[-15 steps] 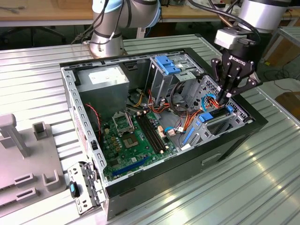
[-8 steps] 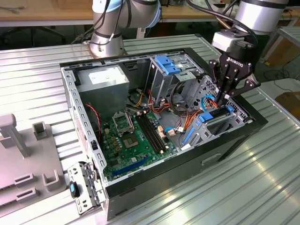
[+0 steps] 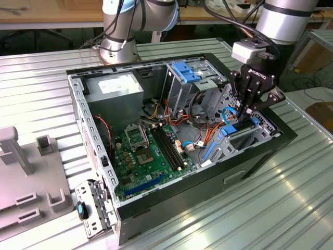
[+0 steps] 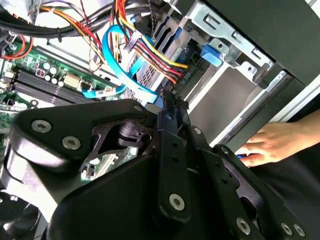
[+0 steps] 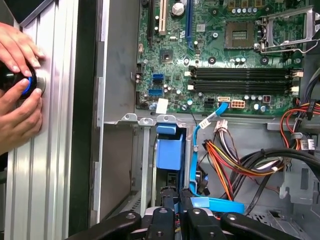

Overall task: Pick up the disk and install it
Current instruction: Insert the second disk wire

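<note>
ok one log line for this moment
hand: down in the open computer case, at the drive bay | disk: blue-railed, in the bay under the hand | person's hand: outside the case, on a round object

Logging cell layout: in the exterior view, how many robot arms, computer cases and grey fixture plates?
Robot arms: 2
Computer case: 1
Grey fixture plate: 1
Total: 4

Bright, even light; glare streaks the ribbed metal table (image 3: 291, 187), wrist views slightly soft.
</note>
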You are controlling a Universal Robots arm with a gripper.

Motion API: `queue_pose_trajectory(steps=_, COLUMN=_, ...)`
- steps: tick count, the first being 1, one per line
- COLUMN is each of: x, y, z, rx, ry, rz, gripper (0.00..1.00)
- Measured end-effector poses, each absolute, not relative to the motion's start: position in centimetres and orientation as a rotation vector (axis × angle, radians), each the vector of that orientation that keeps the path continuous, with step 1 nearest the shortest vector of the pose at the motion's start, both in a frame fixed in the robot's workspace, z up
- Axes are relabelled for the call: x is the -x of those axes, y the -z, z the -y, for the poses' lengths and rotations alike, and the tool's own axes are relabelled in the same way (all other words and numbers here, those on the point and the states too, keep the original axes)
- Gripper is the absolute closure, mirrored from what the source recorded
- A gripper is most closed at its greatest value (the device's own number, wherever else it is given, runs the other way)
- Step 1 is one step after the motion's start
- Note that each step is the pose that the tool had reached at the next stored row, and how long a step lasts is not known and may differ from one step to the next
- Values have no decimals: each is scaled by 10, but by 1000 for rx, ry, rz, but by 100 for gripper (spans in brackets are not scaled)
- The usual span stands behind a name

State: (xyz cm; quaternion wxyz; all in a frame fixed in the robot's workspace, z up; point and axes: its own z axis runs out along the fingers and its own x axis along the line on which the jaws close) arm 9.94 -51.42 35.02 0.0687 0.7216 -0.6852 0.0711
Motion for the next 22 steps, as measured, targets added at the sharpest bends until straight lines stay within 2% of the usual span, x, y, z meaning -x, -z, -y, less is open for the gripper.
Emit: queue_pose_trajectory(steps=22, x=-99, y=-345, z=525, rx=-2213, ry=-162, rz=2105, gripper=84)
